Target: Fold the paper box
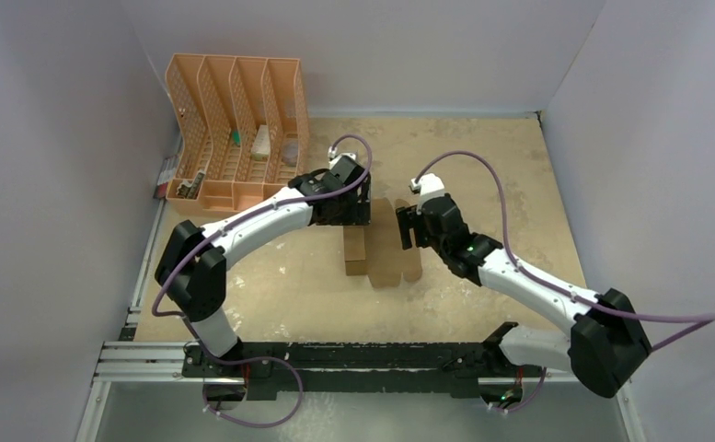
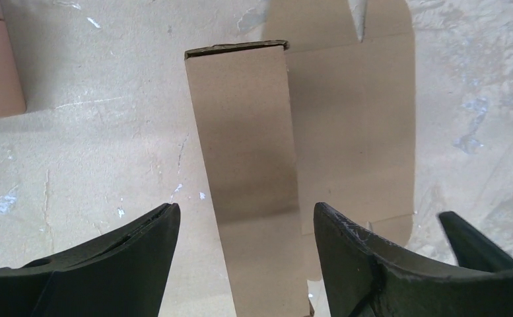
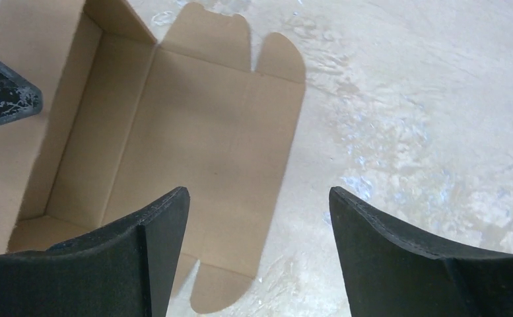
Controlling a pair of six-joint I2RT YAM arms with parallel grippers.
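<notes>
Lying near the middle of the table [image 1: 501, 166], the paper box [image 1: 392, 258] is not yet closed: its long, narrow body stands formed on the left side, while the wide panel with the rounded tabs lies flat to the right. The left fingers [image 2: 128, 264] are spread open on both sides of this body and grip nothing. The right fingers [image 3: 399, 264] are open too, above the outer edge of the flat panel, one over cardboard and one over bare table. I think the danger is the standing body: nothing holds it, so it may slide or tip if the left fingers push it sideways while closing. If the right fingers press the panel without catching its edge, the light sheet could slide, or crease at a wrong line. The orange file organiser [image 1: 238, 120] stands well apart, at the far left.
</notes>
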